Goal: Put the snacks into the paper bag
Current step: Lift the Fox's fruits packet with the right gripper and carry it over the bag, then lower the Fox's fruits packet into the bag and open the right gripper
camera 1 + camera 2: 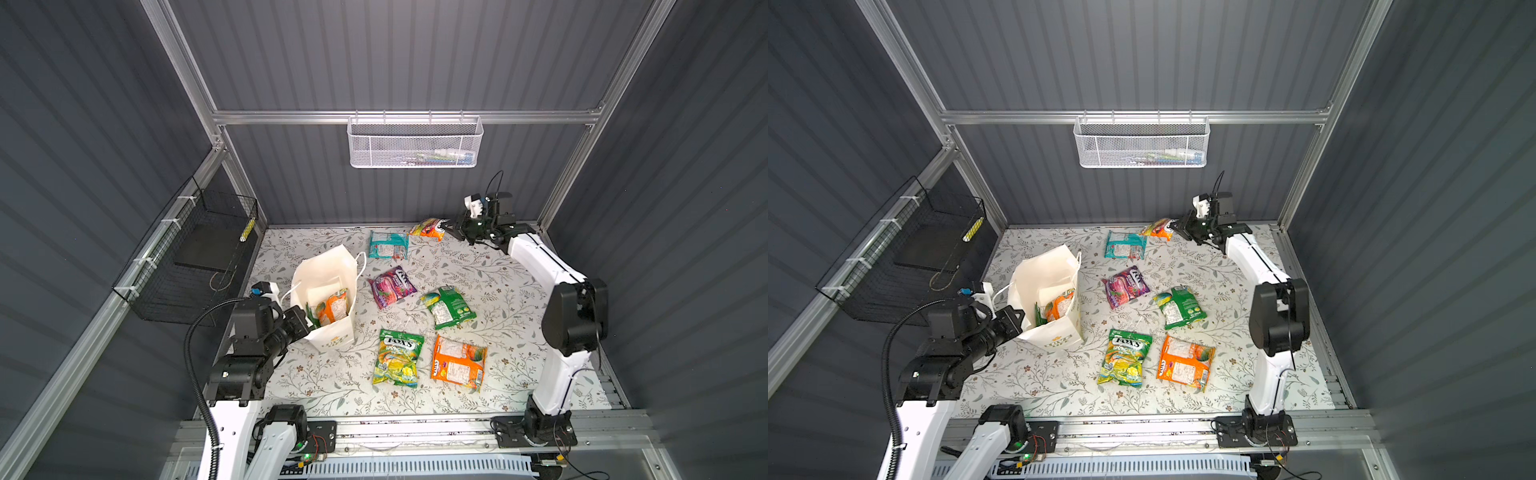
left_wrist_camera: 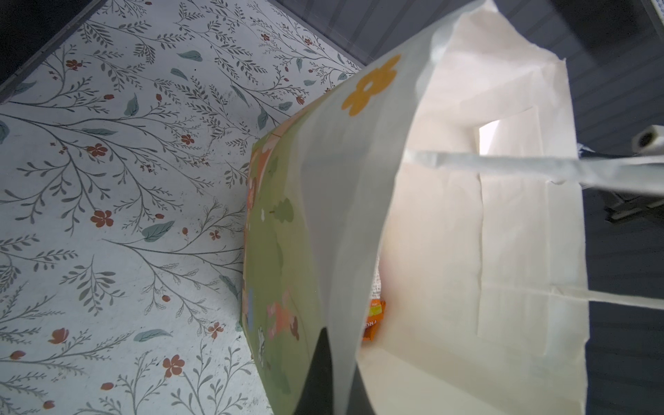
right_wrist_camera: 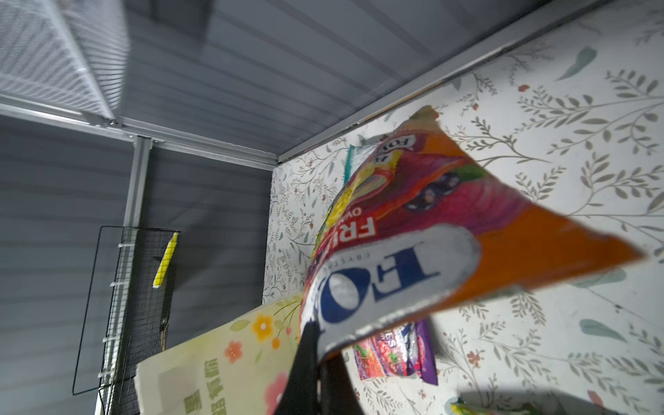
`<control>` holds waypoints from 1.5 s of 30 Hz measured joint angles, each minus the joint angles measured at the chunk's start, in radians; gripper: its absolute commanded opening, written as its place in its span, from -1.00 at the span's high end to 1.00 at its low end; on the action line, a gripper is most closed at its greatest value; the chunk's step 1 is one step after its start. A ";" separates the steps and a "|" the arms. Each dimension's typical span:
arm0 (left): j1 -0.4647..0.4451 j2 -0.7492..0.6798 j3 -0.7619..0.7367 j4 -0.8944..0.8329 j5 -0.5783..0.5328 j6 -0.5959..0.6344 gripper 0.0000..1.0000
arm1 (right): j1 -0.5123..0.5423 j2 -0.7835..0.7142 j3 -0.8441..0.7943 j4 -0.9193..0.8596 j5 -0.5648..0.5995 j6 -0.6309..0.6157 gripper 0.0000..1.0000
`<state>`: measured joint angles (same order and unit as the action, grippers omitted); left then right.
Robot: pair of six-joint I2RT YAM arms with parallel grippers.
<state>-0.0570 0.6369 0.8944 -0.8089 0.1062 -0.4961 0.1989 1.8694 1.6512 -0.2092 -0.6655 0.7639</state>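
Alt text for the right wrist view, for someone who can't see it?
The right gripper is shut on the edge of an orange FOX'S packet that fills mid-view. Behind it are the floral table, a purple packet, the paper bag and a black wire basket.

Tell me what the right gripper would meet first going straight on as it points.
Past the orange packet it holds, the right gripper aims roughly at the teal packet; it may pass above it, height unclear.
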 measured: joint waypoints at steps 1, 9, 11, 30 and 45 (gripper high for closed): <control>0.000 0.000 0.000 0.000 -0.003 0.000 0.97 | 0.010 -0.039 -0.014 -0.002 0.010 -0.008 1.00; 0.008 0.000 0.000 -0.004 -0.014 0.000 0.96 | 0.185 -0.317 -0.052 -0.104 0.124 -0.135 1.00; 0.012 0.000 0.000 -0.006 -0.014 -0.001 0.97 | 0.261 -0.373 -0.050 -0.144 0.161 -0.181 1.00; 0.013 0.000 0.000 -0.006 -0.012 -0.001 0.97 | 0.933 -0.292 0.354 -0.432 0.577 -0.493 1.00; 0.013 -0.007 0.000 -0.008 -0.009 -0.001 0.97 | 0.937 0.156 0.757 -0.754 0.575 -0.560 1.00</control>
<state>-0.0437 0.6300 0.8944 -0.8165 0.0971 -0.4969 1.1355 2.0251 2.4081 -0.9634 -0.0902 0.2043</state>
